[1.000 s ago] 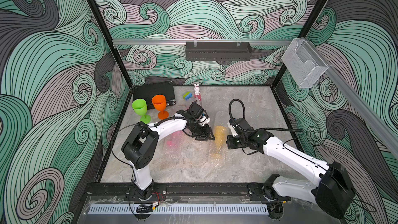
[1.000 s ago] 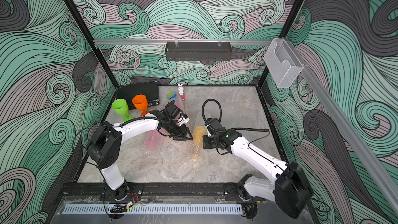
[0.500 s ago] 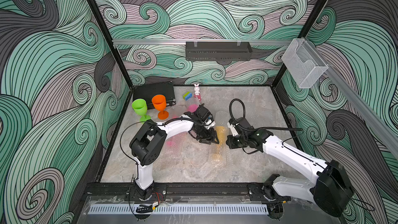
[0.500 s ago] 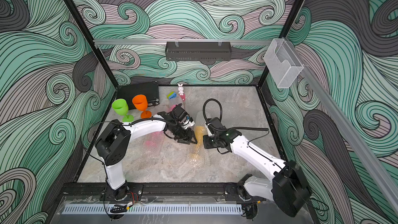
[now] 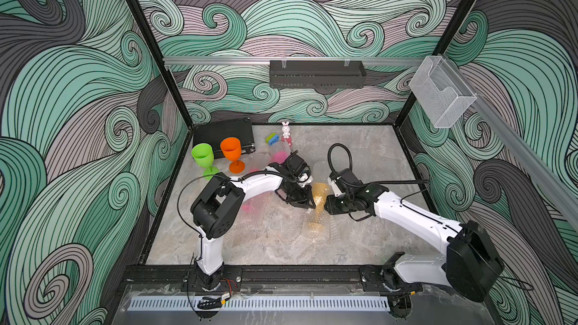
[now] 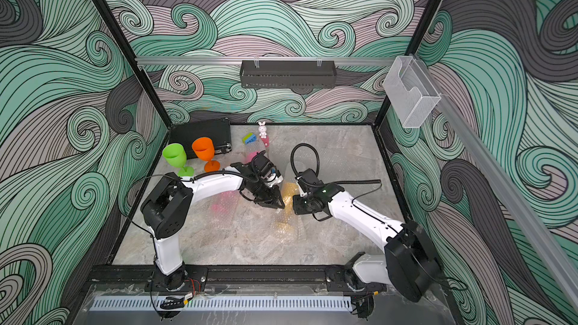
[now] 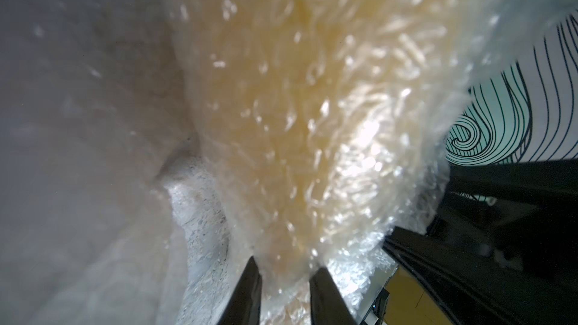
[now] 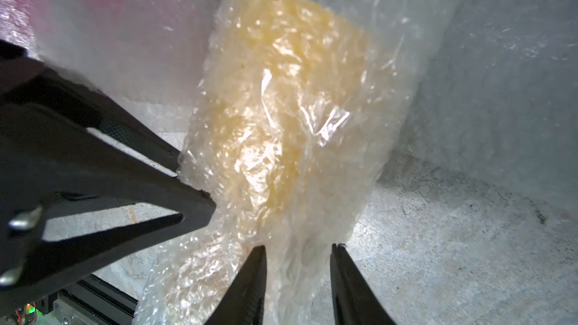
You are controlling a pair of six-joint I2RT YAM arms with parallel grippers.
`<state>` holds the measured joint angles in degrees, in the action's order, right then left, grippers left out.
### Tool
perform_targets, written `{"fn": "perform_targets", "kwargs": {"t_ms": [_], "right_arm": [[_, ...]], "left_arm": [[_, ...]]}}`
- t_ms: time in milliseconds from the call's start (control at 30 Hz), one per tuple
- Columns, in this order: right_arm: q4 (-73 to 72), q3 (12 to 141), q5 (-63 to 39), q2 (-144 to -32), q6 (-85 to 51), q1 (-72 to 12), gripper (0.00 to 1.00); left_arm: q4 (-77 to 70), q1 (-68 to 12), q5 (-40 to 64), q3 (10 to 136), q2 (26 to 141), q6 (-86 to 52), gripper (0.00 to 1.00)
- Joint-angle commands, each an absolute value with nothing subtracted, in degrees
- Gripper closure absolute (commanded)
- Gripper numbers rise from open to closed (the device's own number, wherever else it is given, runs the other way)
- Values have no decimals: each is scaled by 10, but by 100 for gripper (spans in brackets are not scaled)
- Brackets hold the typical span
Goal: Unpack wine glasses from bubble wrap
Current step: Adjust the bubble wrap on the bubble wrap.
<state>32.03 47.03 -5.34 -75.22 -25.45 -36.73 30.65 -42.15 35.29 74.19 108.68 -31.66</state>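
A yellow wine glass [image 5: 319, 193] [image 6: 287, 191] lies mid-table, rolled in bubble wrap [image 8: 281, 114] [image 7: 297, 104]. My left gripper [image 5: 309, 203] [image 6: 279, 204] [image 7: 286, 268] is shut on the wrap at the bundle's left side. From the right, my right gripper [image 5: 327, 206] [image 6: 294, 206] [image 8: 298, 253] stands open, its jaws astride a fold of the same wrap. A green wine glass [image 5: 203, 156] and an orange one [image 5: 230, 150] stand bare and upright at the back left. One wrapped pink glass [image 5: 250, 206] lies under the left arm, another [image 5: 280, 151] behind it.
A black case [image 5: 225, 134] lies in the back left corner. A white rabbit figurine [image 5: 285, 129] and a green-and-blue block [image 5: 272, 138] sit at the back wall. Loose bubble wrap [image 5: 331, 232] spreads around the yellow bundle.
The left gripper has moved right to the yellow bundle and closed on its wrap. The right gripper has opened its jaws while staying at the bundle.
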Motion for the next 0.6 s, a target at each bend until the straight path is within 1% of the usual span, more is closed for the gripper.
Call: {"fn": "perform_targets", "kwargs": {"t_ms": [0,100,200,367,567], "right_arm": [[333,483,-16,-745,-244,-366,61],[341,483,-4,-744,-243,-363,61],[342,477,4,-740,-246,-356,60],[343,473,19,-733,-249,-342,59],[329,493,23,-766,-242,-338,58]], "left_arm": [[302,-425,364,767,1094,-319,86],[301,-425,366,768,1091,-320,96],[301,-425,368,768,1087,-322,100],[300,-426,364,761,1078,-329,100],[289,-430,364,758,1072,-340,100]]}}
